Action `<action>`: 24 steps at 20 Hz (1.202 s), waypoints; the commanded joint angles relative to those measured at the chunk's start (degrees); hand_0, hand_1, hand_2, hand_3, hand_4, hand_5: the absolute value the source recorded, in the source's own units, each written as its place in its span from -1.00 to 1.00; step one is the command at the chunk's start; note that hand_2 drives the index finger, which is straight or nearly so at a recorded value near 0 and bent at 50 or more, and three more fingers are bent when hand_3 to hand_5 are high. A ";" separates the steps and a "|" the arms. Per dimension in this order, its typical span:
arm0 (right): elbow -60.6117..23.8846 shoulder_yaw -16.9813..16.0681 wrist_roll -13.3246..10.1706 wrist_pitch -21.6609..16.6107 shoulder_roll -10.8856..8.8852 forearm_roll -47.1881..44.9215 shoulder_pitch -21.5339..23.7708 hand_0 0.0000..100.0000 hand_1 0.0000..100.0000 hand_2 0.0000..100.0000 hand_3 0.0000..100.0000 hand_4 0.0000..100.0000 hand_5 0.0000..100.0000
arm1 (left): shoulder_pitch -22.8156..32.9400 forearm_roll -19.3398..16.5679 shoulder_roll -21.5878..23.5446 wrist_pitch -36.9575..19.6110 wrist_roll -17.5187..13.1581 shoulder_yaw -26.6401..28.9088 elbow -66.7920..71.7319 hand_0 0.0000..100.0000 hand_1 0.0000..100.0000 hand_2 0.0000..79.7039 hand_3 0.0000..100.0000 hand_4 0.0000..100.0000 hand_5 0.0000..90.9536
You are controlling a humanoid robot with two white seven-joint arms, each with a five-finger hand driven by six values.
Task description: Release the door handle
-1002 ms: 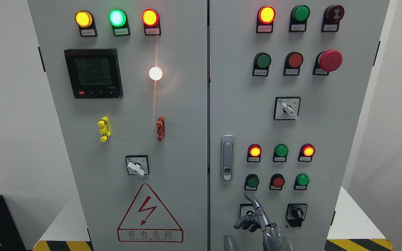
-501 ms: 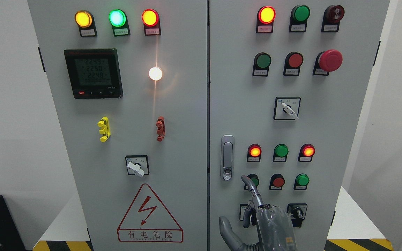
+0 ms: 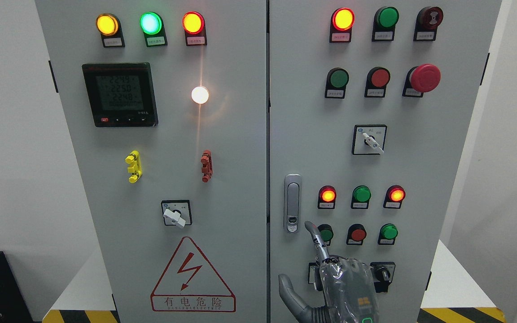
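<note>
Low on the right door of the cabinet, the right hand shows from the back, its arm coming up from the bottom edge right of the middle. Its fingers grip nothing: the index is stretched straight up and slightly left, the thumb is spread out to the side, and the other fingers are hidden behind the back of the hand, so I cannot tell how they are bent.

The handle sits upright near that door's left edge, lying flat in its silver plate, with the keyhole at its lower end. The index tip is just beside and below that lower end, in front of a green button, with a strip of bare door between tip and handle. No finger wraps or touches the handle.

The release itself therefore does not look done yet: the handle appears seated, and the door seems shut, level with the left door. What seems left is to bring the index tip up and left onto the handle's lower end and press it, without brushing the buttons or the black switch close beside the hand. The left hand is out of view.
</note>
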 commanded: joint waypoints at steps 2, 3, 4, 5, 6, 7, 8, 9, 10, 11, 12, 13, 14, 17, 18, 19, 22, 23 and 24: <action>4.59 0.06 -0.81 -0.27 -0.09 6.61 -0.94 -0.32 -0.48 -0.98 1.00 1.00 1.00 | -1.50 0.07 0.00 0.01 0.05 0.00 1.67 -0.76 0.11 -1.00 -1.00 -1.00 -1.00; 4.86 0.15 -0.89 -0.27 -0.09 7.31 -1.03 -0.32 -0.48 -0.98 1.00 1.00 1.00 | -1.50 -0.02 0.00 0.01 0.05 0.00 1.67 -0.76 0.11 -1.00 -1.00 -1.00 -1.00; 5.30 0.15 -1.16 -0.35 -0.09 8.45 -1.55 -0.32 -0.48 -0.98 1.00 1.00 1.00 | -1.50 0.07 0.00 0.01 0.05 0.00 1.67 -0.76 0.11 -1.00 -1.00 -1.00 -1.00; 5.73 0.15 -1.25 -0.36 -0.09 9.33 -2.00 -0.32 -0.49 -0.98 1.00 1.00 1.00 | -1.50 0.07 0.00 0.01 0.05 0.00 1.67 -0.76 0.11 -1.00 -1.00 -1.00 -1.00; 6.00 0.07 -1.25 -0.36 -0.09 9.42 -2.17 -0.32 -0.49 -0.98 1.00 1.00 1.00 | -1.50 -0.02 0.00 0.01 0.05 0.00 1.67 -0.76 0.11 -1.00 -1.00 -1.00 -1.00; 6.52 0.06 -1.25 -0.36 -0.09 9.42 -2.61 -0.32 -0.49 -0.98 1.00 1.00 1.00 | -1.50 -0.02 0.00 0.01 0.05 0.00 1.67 -0.76 0.11 -1.00 -1.00 -1.00 -1.00; 7.14 0.06 -1.33 -0.44 -0.26 9.42 -3.31 -0.32 -0.50 -0.98 1.00 1.00 1.00 | -1.50 -0.02 0.00 0.01 0.05 0.00 1.67 -0.76 0.11 -1.00 -1.00 -1.00 -1.00; 7.32 0.06 -1.33 -0.36 -0.35 9.51 -3.67 -0.32 -0.50 -0.98 1.00 1.00 1.00 | -1.58 -0.02 0.00 0.01 0.05 0.00 1.67 -0.76 0.11 -1.00 -1.00 -1.00 -1.00; 7.41 0.06 -1.33 -0.36 -0.35 9.69 -4.02 -0.31 -0.50 -0.98 1.00 1.00 1.00 | -1.50 -0.02 0.00 0.01 0.05 0.00 1.67 -0.76 0.11 -1.00 -1.00 -1.00 -1.00; 7.41 0.06 -1.33 -0.36 -0.35 10.30 -4.28 -0.32 -0.51 -0.98 1.00 1.00 1.00 | -1.50 0.07 0.00 0.01 0.05 0.00 1.67 -0.76 0.11 -1.00 -1.00 -1.00 -1.00; 7.41 0.06 -1.33 -0.36 -0.35 11.00 -4.28 -0.32 -0.51 -0.98 1.00 1.00 1.00 | -1.50 -0.02 0.00 0.01 0.05 0.00 1.67 -0.76 0.11 -1.00 -1.00 -1.00 -1.00; 7.41 0.06 -1.25 -0.36 -0.35 11.18 -4.28 -0.32 -0.51 -0.98 1.00 1.00 1.00 | -1.50 -0.02 0.00 0.01 0.05 0.00 1.67 -0.76 0.11 -1.00 -1.00 -1.00 -1.00; 7.50 0.06 -1.25 -0.36 -0.35 11.27 -4.28 -0.32 -0.51 -0.98 1.00 1.00 1.00 | -1.50 0.07 0.00 0.01 0.05 0.00 1.67 -0.76 0.11 -1.00 -1.00 -1.00 -1.00; 7.85 0.06 -1.25 -0.36 -0.44 11.88 -4.37 -0.32 -0.51 -0.98 1.00 1.00 1.00 | -1.50 -0.02 0.00 0.01 0.05 0.00 1.67 -0.76 0.11 -1.00 -1.00 -1.00 -1.00; 7.85 0.06 -1.25 -0.44 -0.44 12.23 -4.55 -0.32 -0.51 -0.98 1.00 1.00 1.00 | -1.50 -0.02 0.00 0.01 0.05 0.00 1.67 -0.76 0.11 -1.00 -1.00 -1.00 -1.00; 7.85 -0.02 -1.25 -0.36 -0.44 12.50 -4.64 -0.32 -0.51 -0.98 1.00 1.00 1.00 | -1.50 -0.02 0.00 0.01 0.05 0.00 1.67 -0.76 0.11 -1.00 -1.00 -1.00 -1.00; 7.94 -0.02 -0.81 -0.36 -0.44 12.50 -5.33 -0.32 -0.52 -0.98 1.00 1.00 1.00 | -1.50 0.07 0.00 0.01 0.05 0.00 1.67 -0.76 0.11 -1.00 -1.00 -1.00 -1.00; 8.02 -0.02 -0.81 -0.36 -0.44 12.59 -5.51 -0.32 -0.52 -0.98 1.00 1.00 1.00 | -1.50 -0.02 0.00 0.01 0.05 0.00 1.67 -0.76 0.11 -1.00 -1.00 -1.00 -1.00; 8.02 -0.02 -0.81 -0.27 -0.35 12.67 -5.52 -0.32 -0.52 -0.97 1.00 1.00 1.00 | -1.58 -0.02 0.00 0.01 0.05 0.00 1.67 -0.76 0.11 -1.00 -1.00 -1.00 -1.00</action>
